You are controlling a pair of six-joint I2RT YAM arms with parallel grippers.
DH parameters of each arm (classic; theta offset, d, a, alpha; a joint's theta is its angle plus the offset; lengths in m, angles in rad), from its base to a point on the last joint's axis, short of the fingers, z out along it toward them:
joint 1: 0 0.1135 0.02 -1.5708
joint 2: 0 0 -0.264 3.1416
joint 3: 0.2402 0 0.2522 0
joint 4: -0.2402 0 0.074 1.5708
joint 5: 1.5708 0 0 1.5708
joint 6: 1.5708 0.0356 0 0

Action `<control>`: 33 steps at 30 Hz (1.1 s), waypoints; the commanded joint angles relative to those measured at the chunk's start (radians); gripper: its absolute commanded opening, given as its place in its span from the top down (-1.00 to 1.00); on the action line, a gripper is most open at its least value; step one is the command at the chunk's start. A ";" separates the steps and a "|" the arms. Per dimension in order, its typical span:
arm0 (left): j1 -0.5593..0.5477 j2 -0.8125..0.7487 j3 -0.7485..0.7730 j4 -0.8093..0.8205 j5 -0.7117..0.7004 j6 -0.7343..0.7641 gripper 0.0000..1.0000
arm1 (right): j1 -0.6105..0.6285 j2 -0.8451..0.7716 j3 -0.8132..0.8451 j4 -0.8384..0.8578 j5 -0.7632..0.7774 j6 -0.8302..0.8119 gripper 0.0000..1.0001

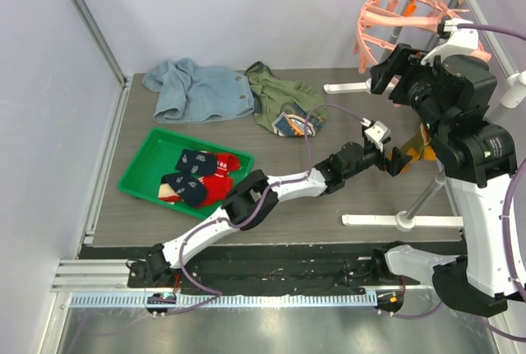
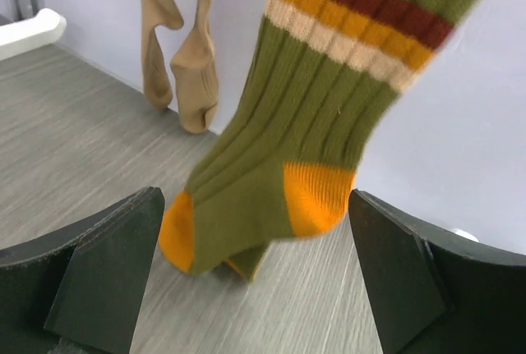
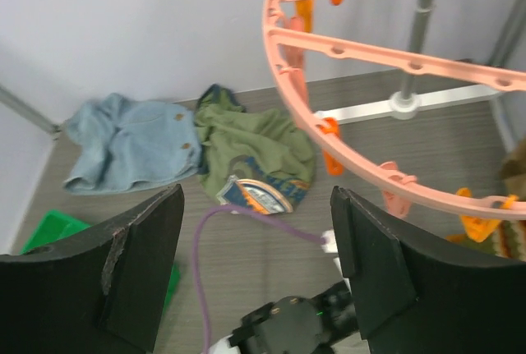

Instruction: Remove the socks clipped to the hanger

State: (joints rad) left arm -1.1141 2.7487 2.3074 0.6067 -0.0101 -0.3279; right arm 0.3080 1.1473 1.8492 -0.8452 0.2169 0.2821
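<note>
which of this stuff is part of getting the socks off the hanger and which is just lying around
Job: round salmon-pink plastic hanger; hanging olive ribbed sock with orange heel; hanging tan sock pair; navy and red socks in green plastic tray.
Lying about: crumpled light-blue garment; olive-green garment.

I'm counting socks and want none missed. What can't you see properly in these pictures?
- Left wrist view: olive striped sock and tan socks run off the top edge, clips unseen.
- Top view: right arm hides most of those socks.
- Top view: piled socks in the green tray overlap, too small to count.
</note>
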 commanded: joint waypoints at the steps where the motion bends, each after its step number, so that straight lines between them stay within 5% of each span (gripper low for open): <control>1: -0.016 -0.194 -0.176 0.229 -0.059 0.013 -0.99 | -0.001 0.035 0.022 0.015 0.188 -0.083 -0.57; 12: -0.018 -0.776 -0.872 0.165 -0.025 0.112 -1.00 | -0.001 0.216 0.191 -0.098 0.231 -0.236 -0.61; 21: -0.026 -1.072 -1.143 0.047 0.001 0.135 -1.00 | -0.003 0.327 0.237 -0.131 0.243 -0.312 -0.55; 33: -0.067 -1.104 -1.206 0.085 -0.040 0.145 -1.00 | 0.000 0.437 0.286 -0.063 0.226 -0.356 0.26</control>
State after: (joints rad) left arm -1.1728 1.6531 1.0988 0.6186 -0.0238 -0.2092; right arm 0.3065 1.5799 2.0914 -0.9844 0.4397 -0.0555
